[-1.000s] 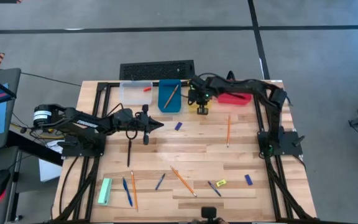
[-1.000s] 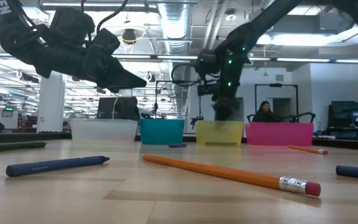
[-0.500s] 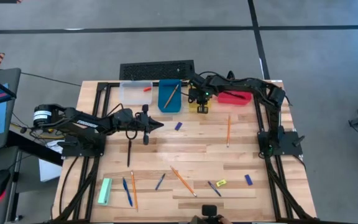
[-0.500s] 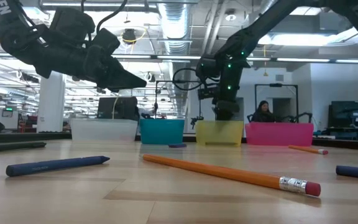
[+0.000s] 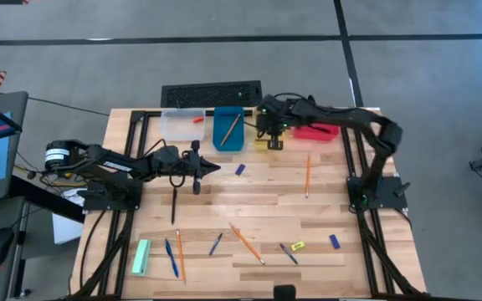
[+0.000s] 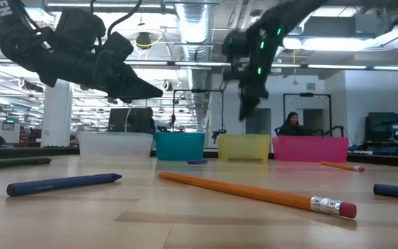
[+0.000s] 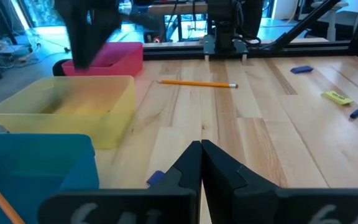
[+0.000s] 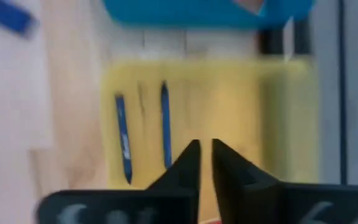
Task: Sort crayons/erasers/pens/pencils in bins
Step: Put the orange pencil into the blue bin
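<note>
Four bins stand in a row at the table's far edge: clear (image 5: 182, 124), blue (image 5: 228, 130), yellow (image 6: 244, 147) and red (image 5: 318, 131). My right gripper (image 5: 274, 141) hangs above the yellow bin (image 8: 204, 99), pointing steeply down. Its fingers (image 8: 205, 152) are shut to a narrow slit with nothing between them. Two blue crayons (image 8: 143, 134) lie flat on that bin's floor. My left gripper (image 5: 214, 170) is shut and hovers over the table's left middle. Pencils (image 5: 307, 174), pens (image 5: 174, 205) and erasers (image 5: 240, 169) lie loose on the wood.
The blue bin holds a pencil (image 5: 231, 127) and the clear bin a red eraser (image 5: 197, 119). Near the front edge lie a green block (image 5: 141, 257), more pencils (image 5: 245, 242), a pen, crayons, a yellow eraser (image 5: 298, 245) and a blue eraser (image 5: 335, 241).
My right gripper has risen straight up from just inside the yellow bin to well above its rim. My left arm has kept still.
</note>
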Robot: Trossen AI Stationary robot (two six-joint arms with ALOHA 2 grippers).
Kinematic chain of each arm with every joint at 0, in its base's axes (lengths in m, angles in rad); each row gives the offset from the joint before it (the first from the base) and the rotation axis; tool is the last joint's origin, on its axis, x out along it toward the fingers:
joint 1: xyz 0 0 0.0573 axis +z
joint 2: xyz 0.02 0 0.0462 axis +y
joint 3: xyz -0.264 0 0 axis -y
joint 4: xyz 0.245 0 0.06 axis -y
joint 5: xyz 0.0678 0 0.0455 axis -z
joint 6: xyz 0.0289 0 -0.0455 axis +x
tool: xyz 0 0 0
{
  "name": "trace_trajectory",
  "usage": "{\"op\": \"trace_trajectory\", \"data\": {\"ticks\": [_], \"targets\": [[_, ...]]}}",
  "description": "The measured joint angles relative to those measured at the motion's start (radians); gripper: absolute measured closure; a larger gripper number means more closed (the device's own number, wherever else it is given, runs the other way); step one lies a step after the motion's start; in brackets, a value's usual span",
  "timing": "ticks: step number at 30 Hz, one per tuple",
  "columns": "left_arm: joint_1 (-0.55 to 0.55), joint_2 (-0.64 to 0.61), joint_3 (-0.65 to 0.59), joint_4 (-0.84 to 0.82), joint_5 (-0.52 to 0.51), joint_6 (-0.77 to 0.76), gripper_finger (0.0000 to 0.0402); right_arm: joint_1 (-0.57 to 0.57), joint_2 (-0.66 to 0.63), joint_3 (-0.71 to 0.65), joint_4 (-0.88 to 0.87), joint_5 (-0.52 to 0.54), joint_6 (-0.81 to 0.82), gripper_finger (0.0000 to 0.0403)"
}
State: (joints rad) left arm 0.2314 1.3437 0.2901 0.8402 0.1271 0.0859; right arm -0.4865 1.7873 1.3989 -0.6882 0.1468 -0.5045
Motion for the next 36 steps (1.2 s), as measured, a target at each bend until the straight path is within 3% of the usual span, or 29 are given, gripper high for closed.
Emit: {"op": "trace_trajectory", "data": {"ticks": [4,11,14,18,26,36], "targets": [[0.000,0.000,0.000,-0.005,-0.004,-0.001,0.0401,0.016,-0.146,-0.124,0.164,-0.078,0.052,0.0394],[-0.002,0.000,0.032,-0.046,0.049,0.000,0.0401,0.083,-0.426,-0.606,0.701,-0.121,0.242,0.0398],[-0.032,0.000,0.081,-0.146,0.098,0.012,0.0401,0.150,-0.524,-0.796,0.928,-0.122,0.329,0.0396],[-0.115,0.000,0.187,-0.380,0.089,0.077,0.0401,0.253,-0.613,-0.969,1.112,-0.083,0.400,0.0400],[-0.301,0.129,0.397,-0.590,0.049,0.132,0.0401,0.386,-0.682,-1.085,1.142,0.059,0.426,0.0399],[-0.460,0.403,0.686,-0.812,0.039,0.117,0.0394,0.423,-0.681,-1.087,1.132,0.063,0.418,0.0396]]}}
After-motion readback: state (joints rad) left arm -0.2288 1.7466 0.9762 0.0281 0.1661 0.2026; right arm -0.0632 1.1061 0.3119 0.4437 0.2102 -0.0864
